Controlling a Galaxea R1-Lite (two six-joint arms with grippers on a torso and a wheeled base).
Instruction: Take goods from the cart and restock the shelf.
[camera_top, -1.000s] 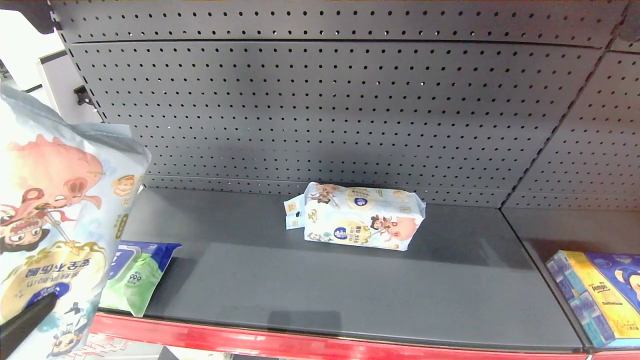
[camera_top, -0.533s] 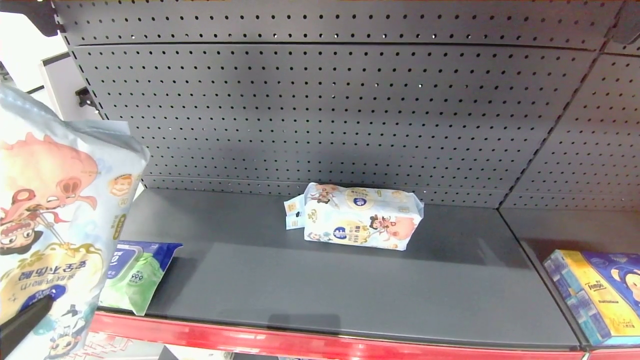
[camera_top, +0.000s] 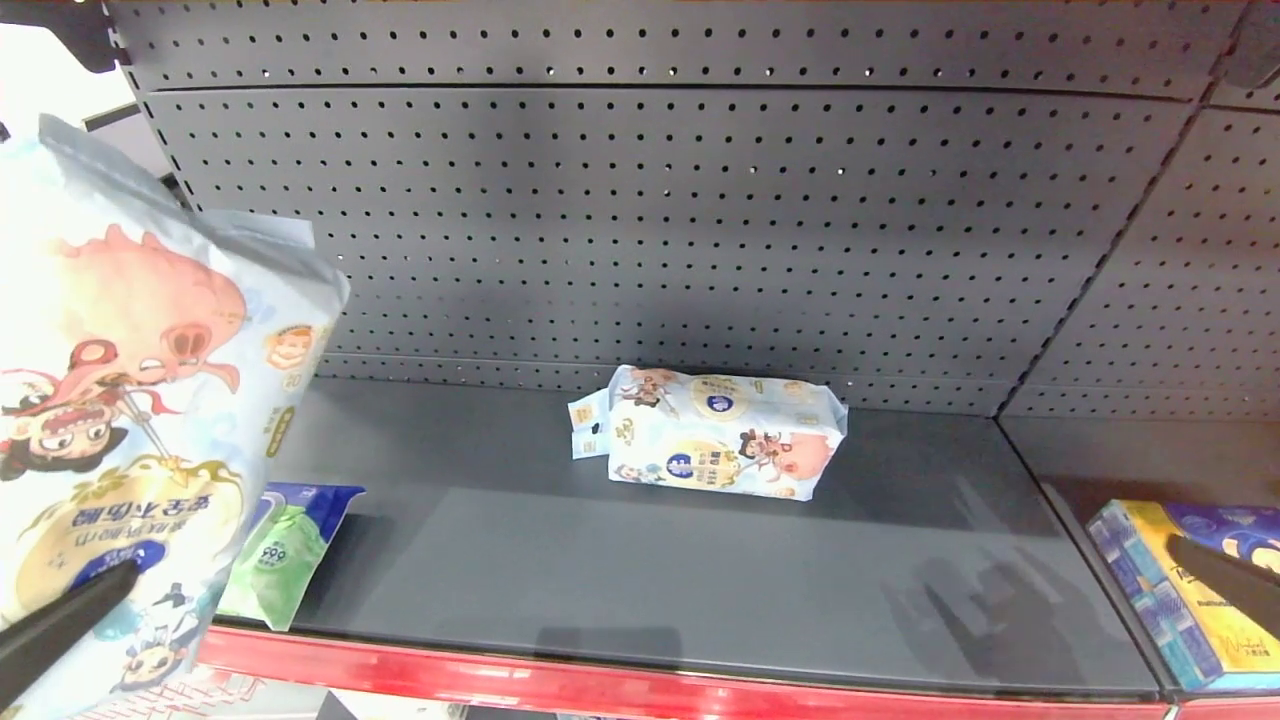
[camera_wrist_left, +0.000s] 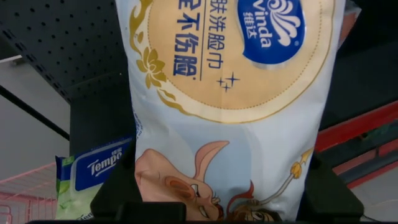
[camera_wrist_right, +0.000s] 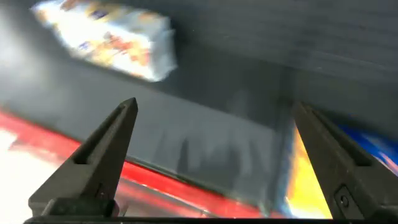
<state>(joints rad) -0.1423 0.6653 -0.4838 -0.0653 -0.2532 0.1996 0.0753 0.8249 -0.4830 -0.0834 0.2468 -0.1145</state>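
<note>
A tall pale-blue tissue pack (camera_top: 130, 400) with cartoon print hangs at the far left, in front of the shelf's left end. My left gripper (camera_wrist_left: 224, 199) is shut on it, one dark finger (camera_top: 60, 630) lying across its lower part. A matching tissue pack (camera_top: 715, 432) lies on its side at the middle of the dark shelf board (camera_top: 620, 560), near the back. My right gripper (camera_wrist_right: 214, 106) is open and holds nothing, hovering over the shelf's right front; its finger (camera_top: 1225, 580) shows at the right edge. The right wrist view has the lying pack (camera_wrist_right: 106, 37) farther off.
A green and blue wipes pack (camera_top: 285, 555) lies at the shelf's left front, partly behind the held pack. A blue and yellow tissue box (camera_top: 1160, 590) sits in the neighbouring bay on the right. A perforated back panel (camera_top: 640, 230) closes the rear; a red strip (camera_top: 600, 685) lines the front.
The held pack has risen and shifted right, toward the shelf. The right gripper's finger has come into the head view at the right edge, casting a shadow on the board.
</note>
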